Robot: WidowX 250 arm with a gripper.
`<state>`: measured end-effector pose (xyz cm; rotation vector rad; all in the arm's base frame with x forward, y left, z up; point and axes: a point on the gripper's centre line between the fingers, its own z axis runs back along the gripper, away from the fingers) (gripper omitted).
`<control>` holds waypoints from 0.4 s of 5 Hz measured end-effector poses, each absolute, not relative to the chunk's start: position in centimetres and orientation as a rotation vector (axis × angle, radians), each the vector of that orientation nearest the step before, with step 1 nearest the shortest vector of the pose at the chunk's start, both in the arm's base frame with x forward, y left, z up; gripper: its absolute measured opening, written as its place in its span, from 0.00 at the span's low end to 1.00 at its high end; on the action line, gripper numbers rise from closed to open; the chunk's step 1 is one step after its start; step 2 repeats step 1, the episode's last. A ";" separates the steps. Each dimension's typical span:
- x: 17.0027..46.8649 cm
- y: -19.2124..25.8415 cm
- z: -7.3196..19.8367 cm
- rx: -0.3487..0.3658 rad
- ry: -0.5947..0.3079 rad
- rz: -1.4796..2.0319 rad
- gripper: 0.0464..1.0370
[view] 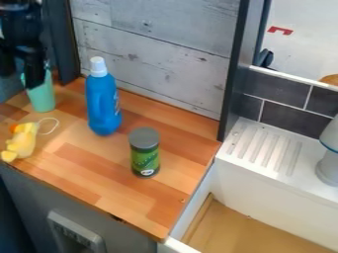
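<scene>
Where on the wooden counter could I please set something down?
The widest bare patch lies between the yellow toy and the green can, reaching the counter's front edge. A smaller one borders the can's right side. The back left is crowded: claw, teal container, blue bottle.

count one blue bottle [104, 106], one mint-green container [41, 97] partly hidden, one can [145, 160] and one yellow toy [23, 141] with one thin loop [57, 123], making four separate things on one worktop [158, 200]. add one end effector [21, 79]. further right, count one ridged draining board [264, 148], one basin [244, 227] and one pale object [328, 165], cut off at the edge.
</scene>
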<state>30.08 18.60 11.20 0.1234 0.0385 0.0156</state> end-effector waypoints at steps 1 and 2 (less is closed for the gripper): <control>26.8 15.9 12.3 0.072 0.065 -0.032 0.96; 26.8 15.9 12.3 0.072 0.065 -0.032 0.96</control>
